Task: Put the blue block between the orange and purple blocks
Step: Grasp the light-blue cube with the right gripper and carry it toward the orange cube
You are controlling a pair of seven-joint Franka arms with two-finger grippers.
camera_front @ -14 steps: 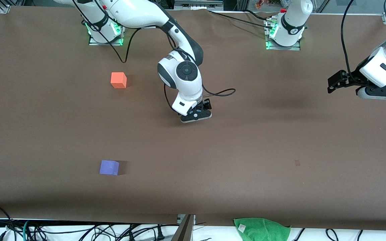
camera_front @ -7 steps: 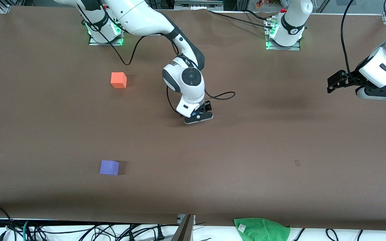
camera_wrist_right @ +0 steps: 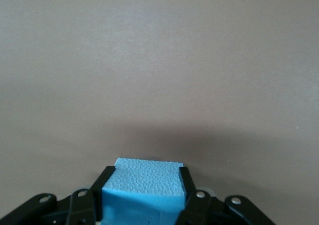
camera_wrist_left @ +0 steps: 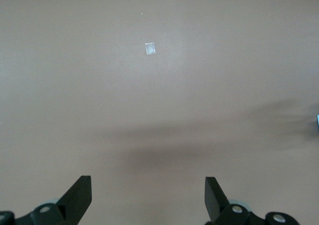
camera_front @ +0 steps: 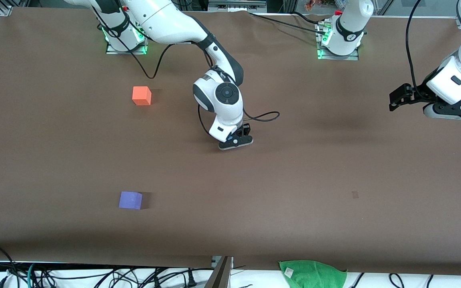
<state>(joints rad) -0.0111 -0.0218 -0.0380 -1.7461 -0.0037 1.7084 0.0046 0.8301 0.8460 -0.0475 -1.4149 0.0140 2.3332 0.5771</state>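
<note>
- Right gripper [camera_front: 235, 143]: low at mid-desk, fingers [camera_wrist_right: 103, 182] clamped on two opposite faces of the blue block [camera_wrist_right: 144, 185]. The block sits squarely between them in the right wrist view; the front view hides it under the wrist.
- Whether the block is on the desk [camera_front: 294, 180] or just off it cannot be told.
- Left gripper [camera_front: 398, 98]: in the air over the left arm's end of the desk, fingers [camera_wrist_left: 77, 197] apart and holding nothing. This arm waits.
- Orange block [camera_front: 141, 96]: toward the right arm's end, near that arm's base, farther from the front camera.
- Purple block [camera_front: 130, 200]: toward the same end, nearer to the front camera, well apart from the orange one. The strip of desk between them appears bare.
- Step in hand, by judgement: grasp made; lift and carry are due.
- Advice: raise the block straight up before travelling, so that it does not drag on the desk cover.
- Advice: carry toward the right arm's end and stop over the line joining the two blocks, about midway.
- Advice: lower until the block bears flat on the desk, then part the fingers; keep its faces square to its neighbours.
- Risk: a sweep taken too low could knock either neighbour; the matte block may also twist in the grip if moved fast.
</note>
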